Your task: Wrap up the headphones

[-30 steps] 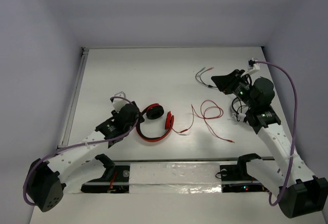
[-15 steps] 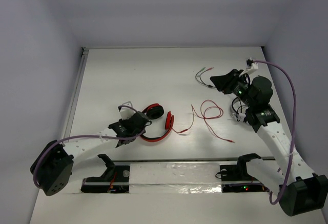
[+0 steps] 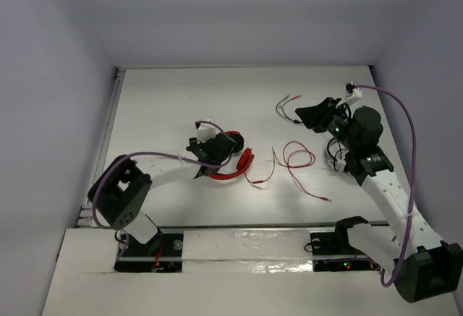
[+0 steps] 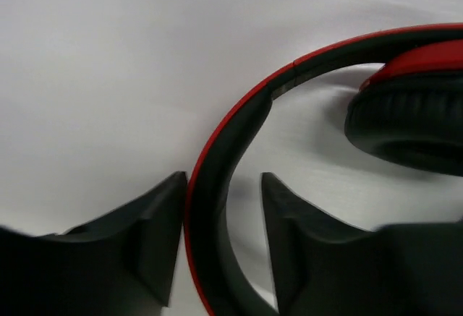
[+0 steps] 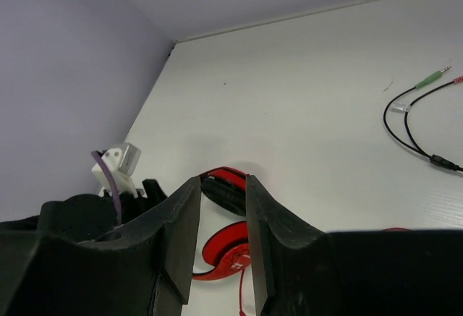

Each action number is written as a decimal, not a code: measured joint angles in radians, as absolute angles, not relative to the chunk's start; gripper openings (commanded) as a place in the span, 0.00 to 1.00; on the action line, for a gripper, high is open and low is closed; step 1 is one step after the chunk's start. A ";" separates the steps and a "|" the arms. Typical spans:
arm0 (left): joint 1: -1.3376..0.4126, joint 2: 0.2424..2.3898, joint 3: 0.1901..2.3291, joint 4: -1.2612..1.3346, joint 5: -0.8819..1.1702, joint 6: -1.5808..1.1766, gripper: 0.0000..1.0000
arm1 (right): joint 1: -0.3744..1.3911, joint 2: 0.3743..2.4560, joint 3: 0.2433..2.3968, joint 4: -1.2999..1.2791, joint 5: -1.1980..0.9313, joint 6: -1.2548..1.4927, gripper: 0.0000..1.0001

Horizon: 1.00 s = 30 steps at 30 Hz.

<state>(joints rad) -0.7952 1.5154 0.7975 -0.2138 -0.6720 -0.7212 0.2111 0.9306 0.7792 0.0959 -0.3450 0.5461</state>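
The red headphones [image 3: 230, 165] lie at mid-table, with one black ear pad up and one round red cup [image 3: 247, 160] to the right. Their thin red cable [image 3: 293, 158] loops off to the right. My left gripper [image 3: 215, 155] is low at the headband. In the left wrist view [image 4: 221, 180] its jaws straddle the black-lined headband [image 4: 230, 142]: the left finger touches it and the right finger stands apart. An ear pad [image 4: 405, 128] shows at the right. My right gripper [image 3: 307, 113] hangs above the table, slightly open and empty [image 5: 223, 180], with the headphones [image 5: 233, 247] far beyond it.
A thin dark cable with green and red plugs [image 3: 288, 108] lies at the back right, under my right gripper, and shows in the right wrist view [image 5: 412, 124]. The red cable's plug end [image 3: 328, 199] lies near the front. A rail [image 3: 253, 238] runs along the near edge.
My left arm has swung forward and right, and its jaws now straddle the headband. The headphones have shifted a little up and right. The right arm has barely moved.
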 measured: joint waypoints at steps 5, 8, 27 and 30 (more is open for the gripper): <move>-0.731 1.617 0.893 -0.146 -0.716 -0.635 0.61 | 0.213 0.934 0.779 0.096 -0.329 0.546 0.36; -0.641 1.614 0.892 -0.111 -0.678 -0.608 0.64 | 0.218 0.934 0.779 0.096 -0.321 0.546 0.36; -0.674 1.192 0.578 -0.124 -0.534 -0.789 0.71 | 0.224 0.944 0.779 0.092 -0.309 0.546 0.36; -0.638 1.239 0.578 -0.088 -0.528 -0.784 0.69 | 0.224 0.944 0.779 0.089 -0.309 0.545 0.37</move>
